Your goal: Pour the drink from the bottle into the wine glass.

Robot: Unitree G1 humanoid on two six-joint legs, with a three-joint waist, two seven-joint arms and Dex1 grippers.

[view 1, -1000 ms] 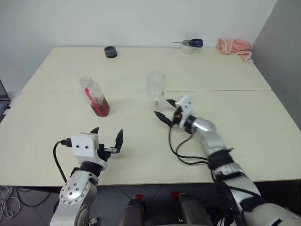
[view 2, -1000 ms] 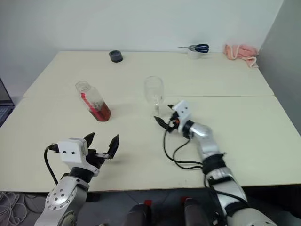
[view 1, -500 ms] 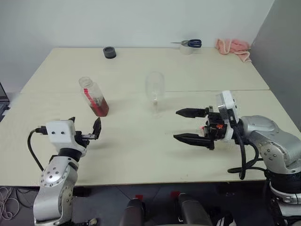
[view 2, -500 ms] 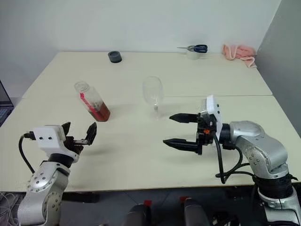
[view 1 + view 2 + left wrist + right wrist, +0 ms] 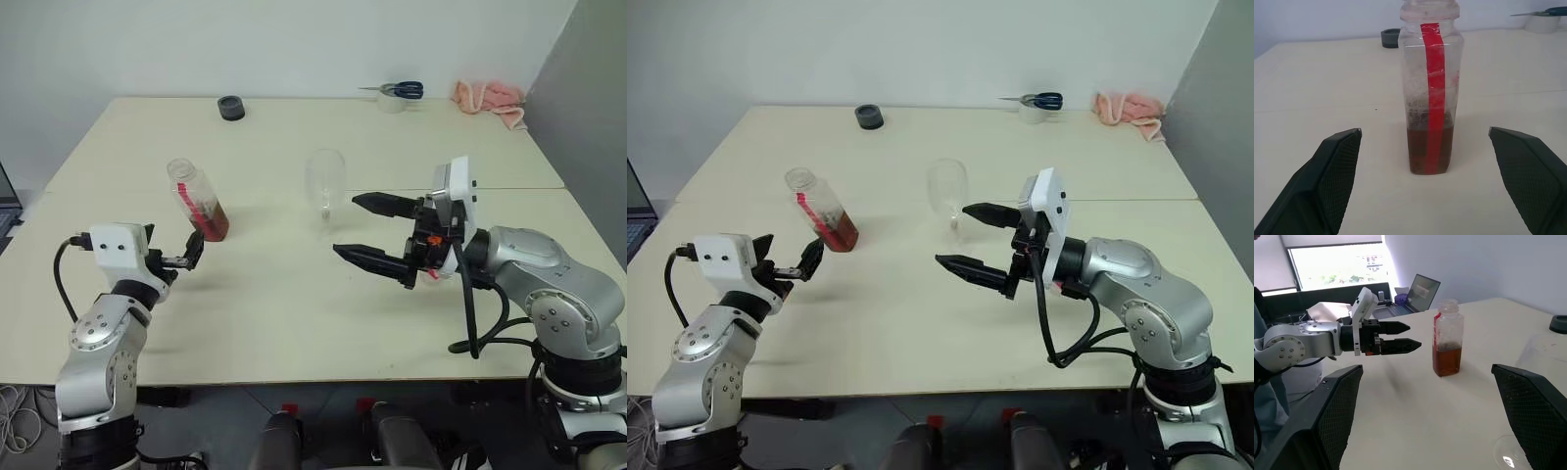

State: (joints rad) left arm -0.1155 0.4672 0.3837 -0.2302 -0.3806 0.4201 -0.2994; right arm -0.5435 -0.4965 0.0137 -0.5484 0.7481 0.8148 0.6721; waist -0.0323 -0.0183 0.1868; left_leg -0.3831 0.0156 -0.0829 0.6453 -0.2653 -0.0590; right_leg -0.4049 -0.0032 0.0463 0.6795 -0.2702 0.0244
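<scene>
At the far left, the left claw [image 5: 176, 257] is being held level above the tabletop [image 5: 294, 323], its two black fingers being spread wide with nothing between them; it is being pointed at the bottle [image 5: 197, 200], which is being kept just ahead of it and untouched. The bottle is being seen standing upright on the tabletop, left of centre, its wide mouth uncapped and a red label strip running down one side. The drink [image 5: 1427, 149], a reddish-brown liquid, is being seen filling only the lower part, and the plastic above it is looking cloudy, so the inner wall is being made hard to read. Behind it, near the far edge, a small dark round object [image 5: 230, 107] is being seen, too small to be identified. Near the middle, the wine glass [image 5: 325, 183] is being seen upright and apparently empty; its stem and foot are hard to make out against the pale surface, and in the right wrist view only part of its bowl and foot is being shown, cut off at the frame edge. Right of the glass, the right claw [image 5: 370, 231] is being held level and pointed leftward, fingers fully apart, gripping nothing and clear of the glass. Along the far edge to the right, blue-handled scissors [image 5: 397, 89] and a pink cloth [image 5: 487, 97] are lying.
</scene>
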